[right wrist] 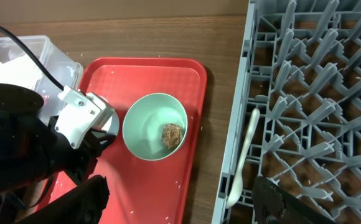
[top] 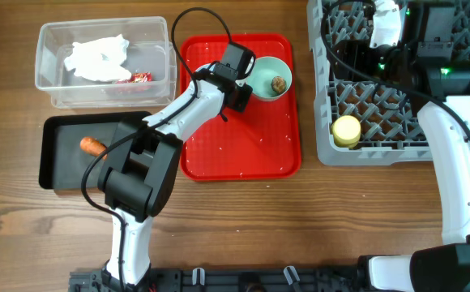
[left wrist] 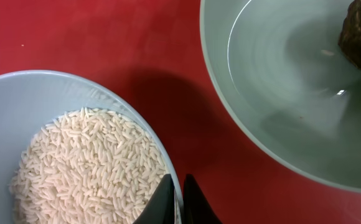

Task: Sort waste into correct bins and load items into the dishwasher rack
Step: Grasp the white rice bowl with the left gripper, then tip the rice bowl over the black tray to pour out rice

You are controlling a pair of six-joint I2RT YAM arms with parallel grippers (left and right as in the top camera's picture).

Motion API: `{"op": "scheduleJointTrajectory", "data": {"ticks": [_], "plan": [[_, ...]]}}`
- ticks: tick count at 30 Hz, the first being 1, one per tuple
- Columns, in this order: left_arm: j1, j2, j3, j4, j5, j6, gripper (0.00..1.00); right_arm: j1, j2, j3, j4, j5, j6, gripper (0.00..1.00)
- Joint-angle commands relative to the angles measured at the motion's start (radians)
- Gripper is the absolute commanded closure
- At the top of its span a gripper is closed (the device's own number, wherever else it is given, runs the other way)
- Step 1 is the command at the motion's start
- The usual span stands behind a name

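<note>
The left gripper [left wrist: 177, 185] pinches the rim of the rice bowl [left wrist: 18, 112], which lies to its upper left, with the black tray [top: 65, 166] further left in the overhead view

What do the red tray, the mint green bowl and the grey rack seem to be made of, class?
Red tray: likely plastic, smooth matte, moulded raised rim. Mint green bowl: glazed ceramic or melamine, unclear which; glossy, with light reflections inside. Grey rack: moulded plastic, dull finish, one-piece lattice and pegs.
</note>
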Motion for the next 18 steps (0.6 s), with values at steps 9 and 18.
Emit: {"op": "scheduleJointTrajectory", "data": {"ticks": [9,18], "plan": [[-0.014,-0.335,0.012,-0.249,0.044,-0.298,0.96,0.003,-0.016,-0.002,0.000,0.014,-0.014,0.23],[0.157,-0.516,0.011,-0.693,0.192,-0.519,0.96,0.003,-0.016,-0.002,0.003,0.013,-0.013,0.23]]}}
